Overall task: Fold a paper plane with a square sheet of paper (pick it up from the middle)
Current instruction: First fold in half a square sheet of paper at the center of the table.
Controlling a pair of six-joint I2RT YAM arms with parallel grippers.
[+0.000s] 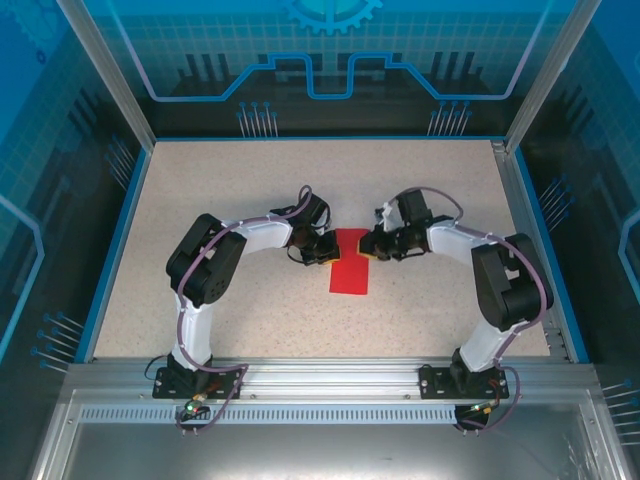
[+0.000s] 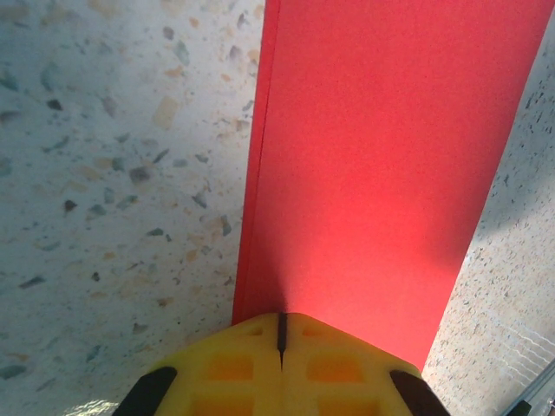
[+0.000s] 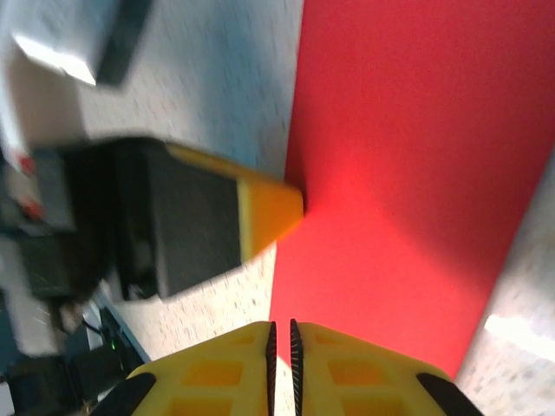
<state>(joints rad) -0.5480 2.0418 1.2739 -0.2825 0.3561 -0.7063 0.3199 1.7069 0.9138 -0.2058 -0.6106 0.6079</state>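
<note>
Paper (image 1: 349, 275) on table (image 1: 250, 190), left gripper (image 1: 322, 252), right gripper (image 1: 370, 247) flanking it

This is a robotics lab test cell. A speckled table (image 1: 250, 330) with a blue rim is boxed in by aluminium posts (image 1: 106, 70) at 10 and 2 o'clock. Blue panels (image 1: 420, 50) printed with circuit lines and a gear (image 1: 332, 12) stand at 12. A left arm (image 1: 205, 265) and a right arm (image 1: 505, 285), both cabled, are bolted to a metal rail (image 1: 330, 372) at 6 o'clock.

A speckled beige table (image 1: 200, 200), rimmed in blue, is seen. A red sheet of paper (image 1: 349, 262) is laid flat near its centre, lengthwise from 12 to 6 o'clock.
</note>
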